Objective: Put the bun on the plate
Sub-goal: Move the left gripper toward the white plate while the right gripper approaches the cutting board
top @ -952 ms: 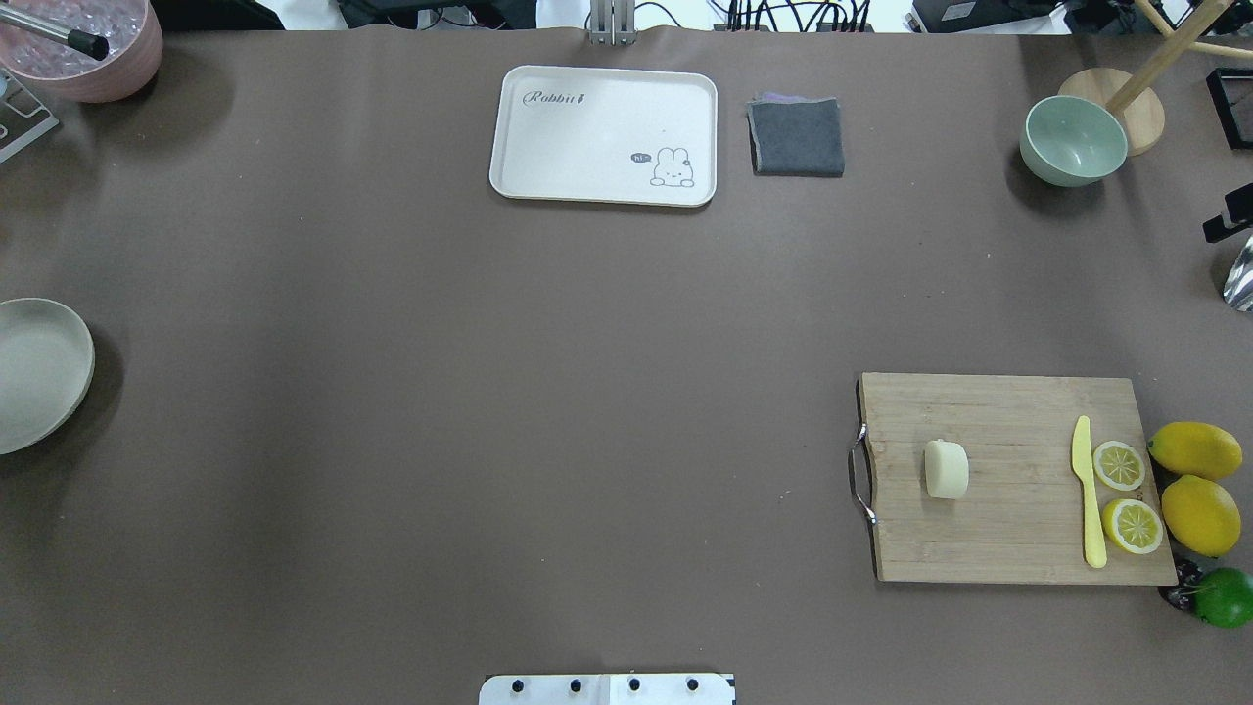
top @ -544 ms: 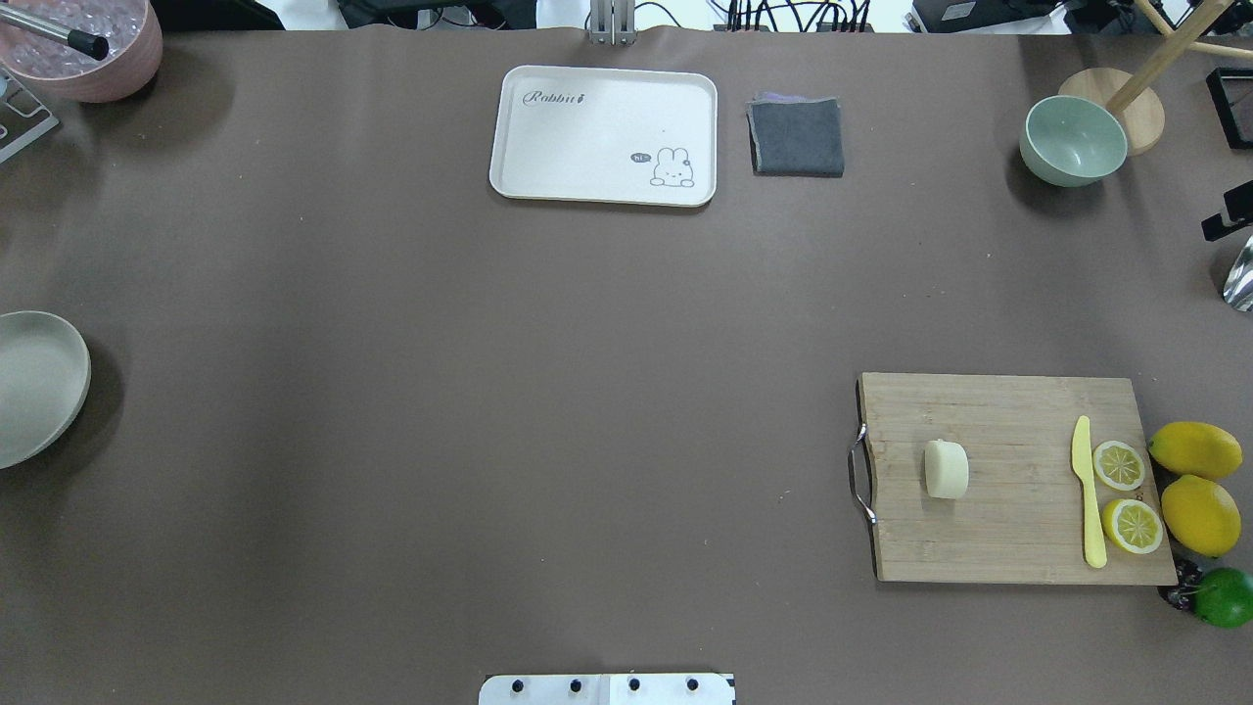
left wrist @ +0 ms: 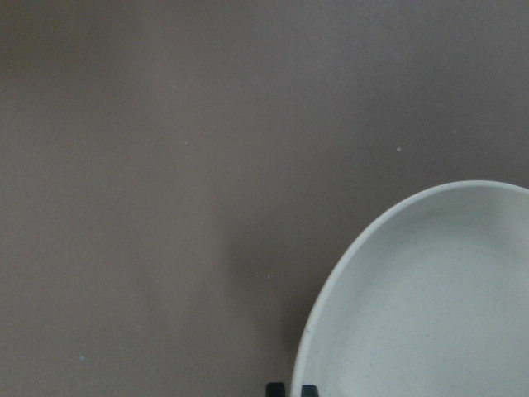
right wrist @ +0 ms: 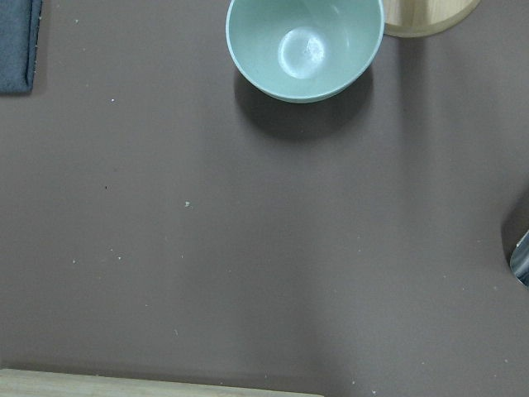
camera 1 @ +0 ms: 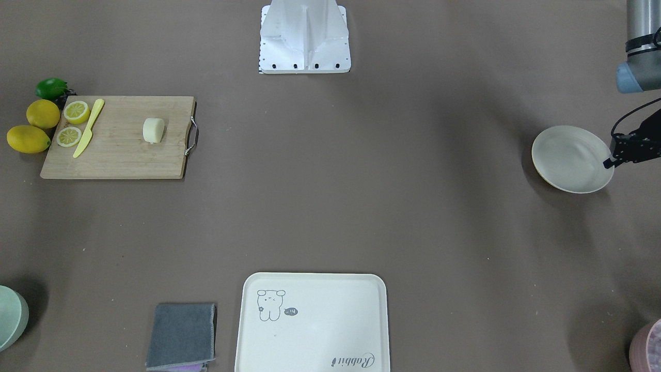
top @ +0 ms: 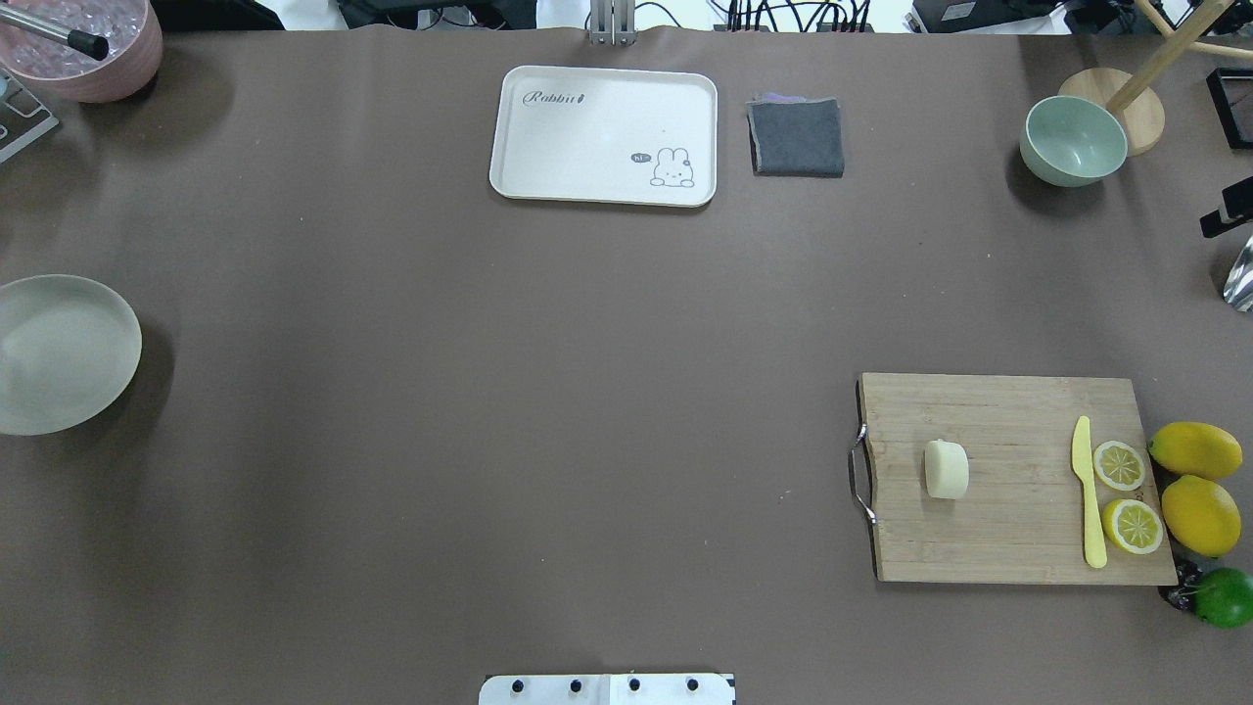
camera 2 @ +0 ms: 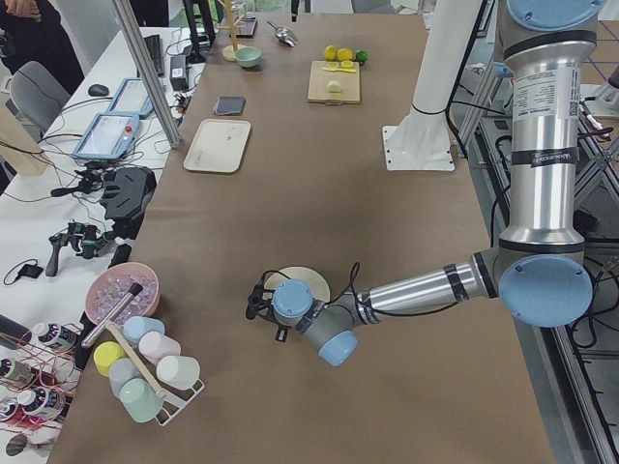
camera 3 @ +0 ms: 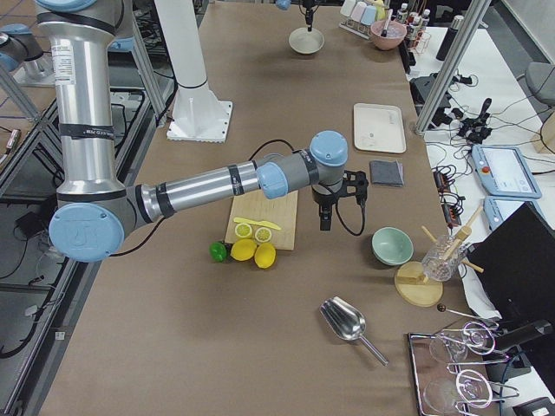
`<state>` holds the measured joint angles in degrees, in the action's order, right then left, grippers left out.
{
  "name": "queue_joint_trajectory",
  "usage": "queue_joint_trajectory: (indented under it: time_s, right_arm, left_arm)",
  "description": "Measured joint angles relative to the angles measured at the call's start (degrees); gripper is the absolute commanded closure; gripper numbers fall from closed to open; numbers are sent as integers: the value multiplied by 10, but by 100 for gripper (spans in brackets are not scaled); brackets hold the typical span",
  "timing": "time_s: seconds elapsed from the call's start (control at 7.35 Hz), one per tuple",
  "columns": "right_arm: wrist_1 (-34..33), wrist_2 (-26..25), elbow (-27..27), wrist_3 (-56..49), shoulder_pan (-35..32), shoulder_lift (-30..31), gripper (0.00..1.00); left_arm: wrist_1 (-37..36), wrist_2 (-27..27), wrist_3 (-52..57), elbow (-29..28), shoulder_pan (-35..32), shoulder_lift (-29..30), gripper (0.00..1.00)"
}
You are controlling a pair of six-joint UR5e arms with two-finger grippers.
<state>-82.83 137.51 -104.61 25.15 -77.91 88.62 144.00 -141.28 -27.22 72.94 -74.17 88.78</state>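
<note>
The bun (top: 946,468) lies on its side on a wooden cutting board (top: 1008,529) at the table's right; it also shows small in the front view (camera 1: 153,130). The plate (top: 61,354) is at the table's far left edge. My left gripper (camera 1: 610,160) is shut on the plate's (camera 1: 565,160) outer rim; in the left wrist view the dark fingertips (left wrist: 275,389) straddle the rim of the plate (left wrist: 430,306). My right gripper (camera 3: 324,222) hangs above the table between the board and a green bowl, far from the bun. It is open.
A yellow knife (top: 1087,494), two lemon slices (top: 1118,465), two lemons (top: 1196,448) and a lime (top: 1224,597) crowd the board's right end. At the far edge stand a rabbit tray (top: 597,132), a grey cloth (top: 797,137), a green bowl (top: 1072,142) and a pink bowl (top: 93,54).
The plate has slid rightwards and a little towards the far side, so more of it shows in the overhead view. The bun and the board have not moved.
</note>
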Motion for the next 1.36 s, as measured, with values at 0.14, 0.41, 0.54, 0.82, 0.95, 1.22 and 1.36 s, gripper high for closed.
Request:
queue_joint_trajectory:
  time_s: [0.14,0.41,0.54,0.82,0.95,1.22,1.36]
  right_arm:
    - [10,-1,1,0,4,0,0]
    - [18,-20,0,13,28,-8,0]
    - [19,-40,0,36,51,-23,0]
    - [20,-71,-1,93,104,-55,0]
    - [22,-87,-11,132,137,-64,0]
    - [24,-115,-51,235,202,-65,0]
    - [25,-128,-71,290,237,-62,0]
  left_arm:
    - [-31,-20,-6,20,-10,12,100]
    - [-48,-38,-86,51,-8,48,100]
    - [-46,-32,-147,76,8,61,100]
    - [-44,26,-288,143,82,80,100]
    - [-46,73,-361,167,133,102,100]
    - [-81,155,-463,185,214,164,100]
    - [-123,194,-489,195,245,195,100]
